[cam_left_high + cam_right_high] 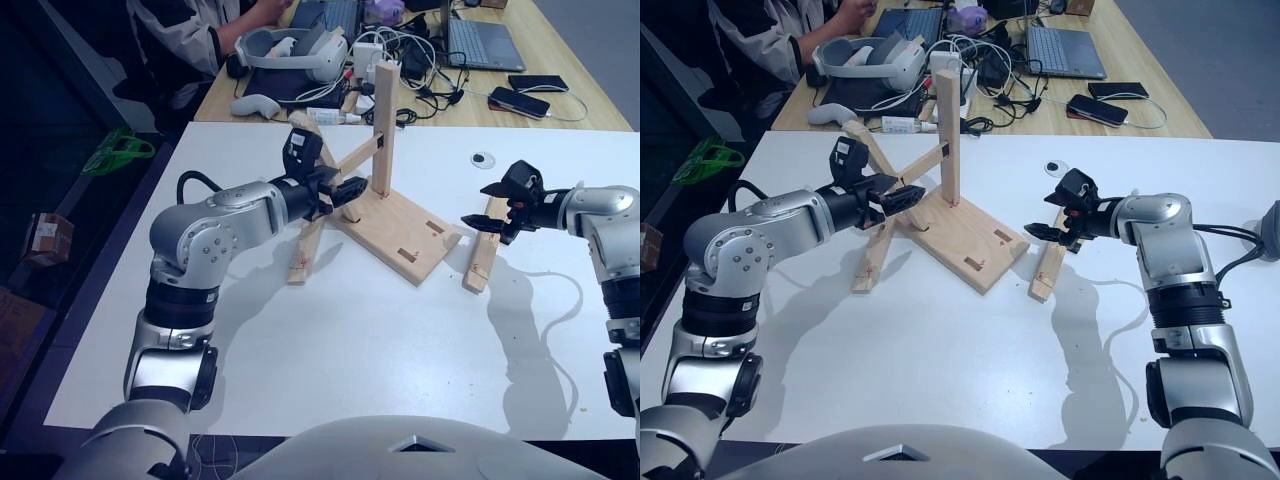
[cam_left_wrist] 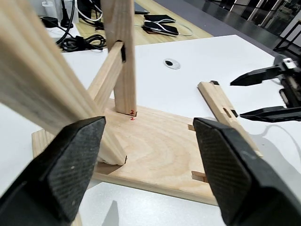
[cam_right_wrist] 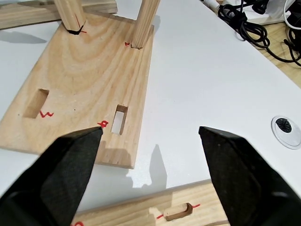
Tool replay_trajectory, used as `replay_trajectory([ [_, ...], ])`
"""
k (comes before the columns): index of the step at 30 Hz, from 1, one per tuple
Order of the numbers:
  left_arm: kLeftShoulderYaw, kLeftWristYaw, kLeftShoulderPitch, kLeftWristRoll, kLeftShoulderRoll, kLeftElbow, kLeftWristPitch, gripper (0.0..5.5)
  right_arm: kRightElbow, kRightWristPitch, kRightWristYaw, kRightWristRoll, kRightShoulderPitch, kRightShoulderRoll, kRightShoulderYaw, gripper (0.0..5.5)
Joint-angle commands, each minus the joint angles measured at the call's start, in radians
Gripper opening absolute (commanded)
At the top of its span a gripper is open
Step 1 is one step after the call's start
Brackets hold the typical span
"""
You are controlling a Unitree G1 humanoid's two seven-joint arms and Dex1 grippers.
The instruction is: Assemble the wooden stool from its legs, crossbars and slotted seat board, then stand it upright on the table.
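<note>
The white bench (image 1: 350, 350) carries a pale, flat wooden seat board (image 1: 395, 235) near its middle, with two open rectangular slots (image 3: 121, 118) along its right edge. A square wooden leg (image 1: 385, 130) stands upright in the board's far corner. A short wooden crossbar (image 1: 355, 155) runs from it leftward to a second, tilted wooden leg (image 2: 42, 75) set at the board's left corner.

The left arm comes in from the left with its elbow bent and its forearm stretched rightward, roughly level. The left pincer (image 1: 345, 193) is spread wide near where the crossbar meets the tilted leg, one finger (image 2: 70, 160) just beside it; I cannot tell if they touch.

A loose wooden leg (image 1: 305, 255) lies flat on the bench left of the board.

The right arm reaches in from the right, forearm pointing left. The right pincer (image 1: 485, 205) gapes wide, empty, above another loose slotted wooden leg (image 1: 480, 262) lying just right of the board.
</note>
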Motion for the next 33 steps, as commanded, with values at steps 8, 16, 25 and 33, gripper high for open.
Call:
replay_trajectory([
  [8,-0.001,-0.096,-0.219,0.252,-0.161,0.363,-0.199,3.45,-0.110,0.069,0.005,0.035,0.030,-0.008,0.006,3.83],
  [16,0.008,-0.188,-0.238,0.354,-0.174,0.468,-0.267,3.45,-0.221,0.183,-0.053,0.090,0.119,-0.037,-0.083,3.83],
  [25,0.054,-0.270,-0.278,0.423,-0.166,0.536,-0.340,3.45,-0.419,0.498,-0.478,0.125,0.234,0.120,-0.318,3.83],
  [33,0.042,-0.305,-0.240,0.428,-0.193,0.400,-0.319,3.45,-0.124,0.416,-0.934,0.062,0.113,0.294,-0.531,3.83],
])
